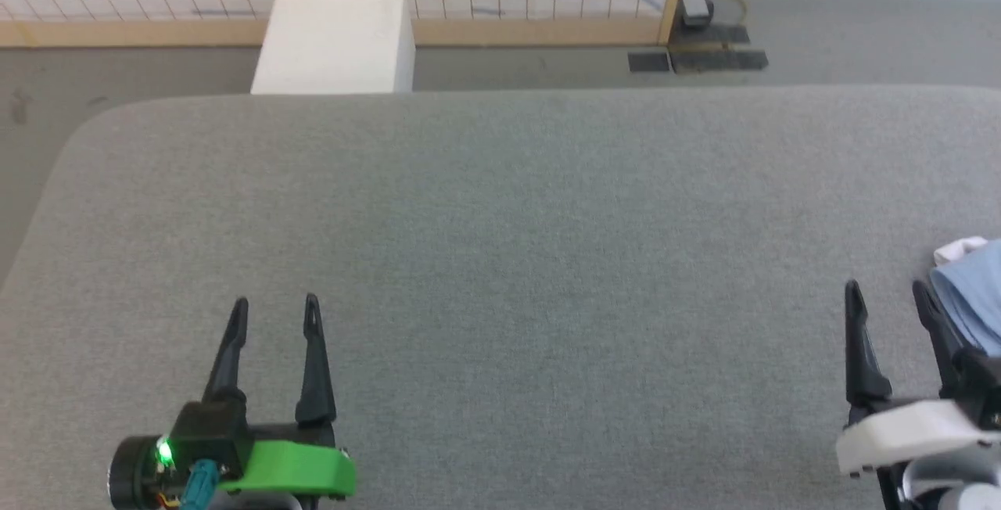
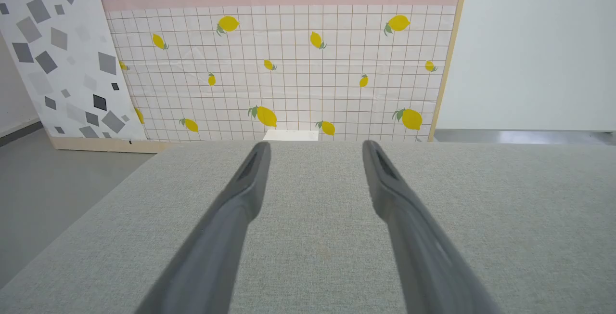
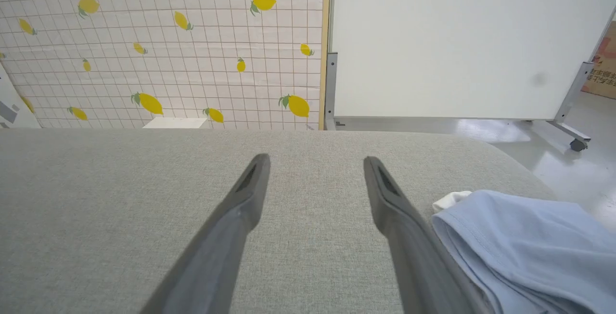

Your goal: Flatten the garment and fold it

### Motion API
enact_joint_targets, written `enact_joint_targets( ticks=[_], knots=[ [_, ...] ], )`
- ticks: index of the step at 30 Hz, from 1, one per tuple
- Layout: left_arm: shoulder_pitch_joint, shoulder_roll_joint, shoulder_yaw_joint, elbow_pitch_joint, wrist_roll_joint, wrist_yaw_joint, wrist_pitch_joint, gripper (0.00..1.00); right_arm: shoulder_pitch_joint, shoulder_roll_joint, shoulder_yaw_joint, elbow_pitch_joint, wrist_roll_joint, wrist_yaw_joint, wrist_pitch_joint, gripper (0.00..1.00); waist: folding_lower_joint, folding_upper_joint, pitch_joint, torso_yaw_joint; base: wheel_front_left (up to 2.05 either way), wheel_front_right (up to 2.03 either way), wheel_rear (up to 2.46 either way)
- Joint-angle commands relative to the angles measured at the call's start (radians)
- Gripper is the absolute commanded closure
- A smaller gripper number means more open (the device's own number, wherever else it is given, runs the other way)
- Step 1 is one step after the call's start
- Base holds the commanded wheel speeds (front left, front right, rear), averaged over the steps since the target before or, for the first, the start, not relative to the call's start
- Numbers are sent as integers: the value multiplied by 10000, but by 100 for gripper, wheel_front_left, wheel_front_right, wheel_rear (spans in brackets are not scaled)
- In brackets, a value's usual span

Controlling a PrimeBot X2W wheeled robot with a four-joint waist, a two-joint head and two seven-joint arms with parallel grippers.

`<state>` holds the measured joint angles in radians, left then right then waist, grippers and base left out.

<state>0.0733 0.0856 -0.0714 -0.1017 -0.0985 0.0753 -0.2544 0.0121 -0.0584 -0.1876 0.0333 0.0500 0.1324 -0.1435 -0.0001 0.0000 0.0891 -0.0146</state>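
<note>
Shirt: I see a light blue shirt (image 1: 974, 299) bunched in soft folds, not laid flat. In the right wrist view the shirt (image 3: 524, 242) lies in several layers, and a stitched hem (image 3: 457, 246) curls along the side nearest the fingers.
White bit: a small white bit (image 1: 960, 248) of cloth pokes out at the shirt's far end. From the wrist the white bit (image 3: 452, 199) looks folded under the blue, and I cannot tell which part of the shirt it is.
Shirt's place: it is at the right edge of the table (image 1: 500, 205), toward the near side. The head view's border cuts it off, so I cannot see all of it.
Right gripper: the right gripper (image 1: 885, 287) has its fingers spread well apart. Between them the right gripper (image 3: 316, 158) has only bare grey cover, so it holds nothing.
Right contact: its outer finger (image 1: 934, 322) runs just beside the shirt's inward edge. I cannot tell whether it touches the fabric.
Left gripper: the left gripper (image 1: 275, 303) is over the near left part of the table, well apart from the shirt. From its wrist the left gripper (image 2: 316, 145) is spread about as wide as the right one and is empty.
Table: grey woven cover with rounded far corners.
Beyond the far edge: a white box (image 1: 332, 37), a lemon-print panel (image 2: 288, 63) and a white board (image 3: 457, 39) on a wheeled stand.
</note>
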Motion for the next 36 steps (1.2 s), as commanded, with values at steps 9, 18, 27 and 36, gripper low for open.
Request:
enact_joint_targets(
  ticks=[9,18,27,36],
  knots=[
    [397,-223,-206,193,-205,-280,-73,0,572,78,225,161,-531,-17,-849,0,1,0,-530,-27,0,0,0],
    [337,-309,-291,179,-146,-356,-74,0,333,80,449,483,-468,-17,-1054,0,1,0,-688,-260,0,0,0],
    [300,-293,-217,80,-72,-292,-18,100,370,52,468,563,-430,2,-1025,100,1,0,-711,-301,0,0,0],
    [234,-297,-158,139,-4,-321,145,100,339,54,559,506,-434,1,-865,100,1,0,-723,-273,0,0,0]
  ],
)
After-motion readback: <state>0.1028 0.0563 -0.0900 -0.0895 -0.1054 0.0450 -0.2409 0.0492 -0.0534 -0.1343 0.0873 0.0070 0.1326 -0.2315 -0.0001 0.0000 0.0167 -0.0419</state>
